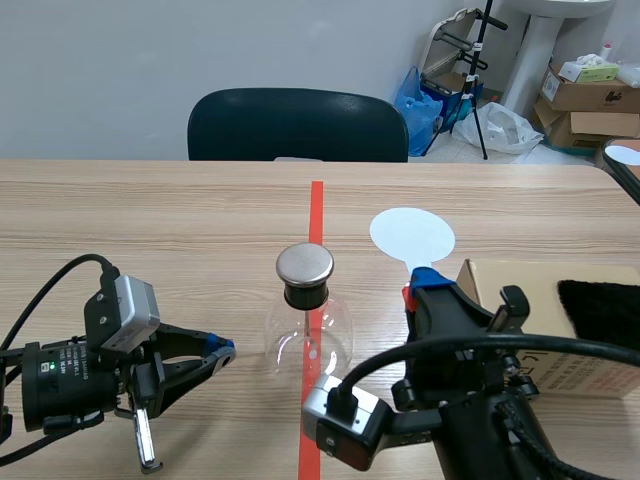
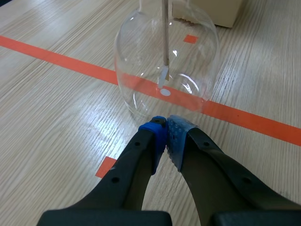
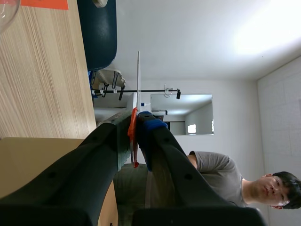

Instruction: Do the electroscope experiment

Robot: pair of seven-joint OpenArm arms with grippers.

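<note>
Left jaws are pinched shut on nothing, with the electroscope flask [image 2: 167, 70] just ahead at 12 o'clock. Right jaws are clamped on the white paddle [image 1: 412, 236], long axis pointing 12. The metal cap [image 1: 304, 264] sits at its 9, so I reckon it's the right arm's swing.

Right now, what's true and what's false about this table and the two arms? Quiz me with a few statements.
The right gripper holds a white disc paddle by its handle. True.
The left gripper is clamped around the glass flask. False: its fingers are shut on nothing, with the flask just ahead of them.
The flask has a metal cap. True.
The black cloth is draped over the flask. False: it lies on the cardboard box.
The flask stands on an orange tape line. True.
</note>
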